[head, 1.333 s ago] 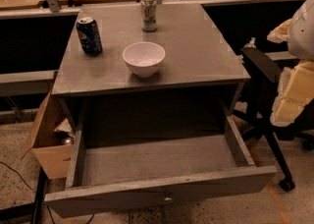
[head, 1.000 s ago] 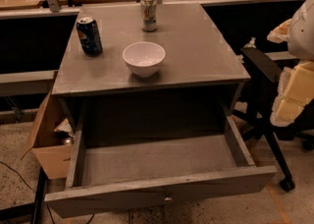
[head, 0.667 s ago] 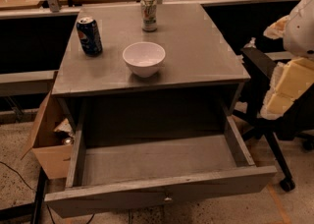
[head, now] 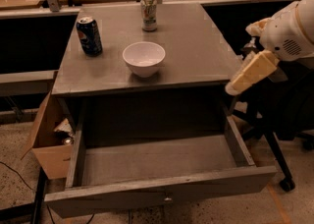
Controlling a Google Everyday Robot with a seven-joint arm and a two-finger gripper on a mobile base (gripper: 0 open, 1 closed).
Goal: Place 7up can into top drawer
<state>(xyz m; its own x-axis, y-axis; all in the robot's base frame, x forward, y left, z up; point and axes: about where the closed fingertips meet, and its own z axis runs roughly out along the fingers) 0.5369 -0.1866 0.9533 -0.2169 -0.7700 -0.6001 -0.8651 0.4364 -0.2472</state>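
i saw the grey cabinet (head: 196, 46) with its top drawer (head: 157, 161) standing wide open. a cardboard box (head: 46, 144) sat at its left. my gripper (head: 238, 84) hung just off the cabinet's right edge; it was open. on top stood a white bowl (head: 143, 58), a blue can (head: 89, 35) and, at the back, the 7up can (head: 148, 13), upright and well apart from the gripper.

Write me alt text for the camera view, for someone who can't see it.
The 7up can stands at the back of the cabinet top, above the open top drawer. The gripper hangs off the cabinet's right edge. A white bowl and Pepsi can stand nearby.
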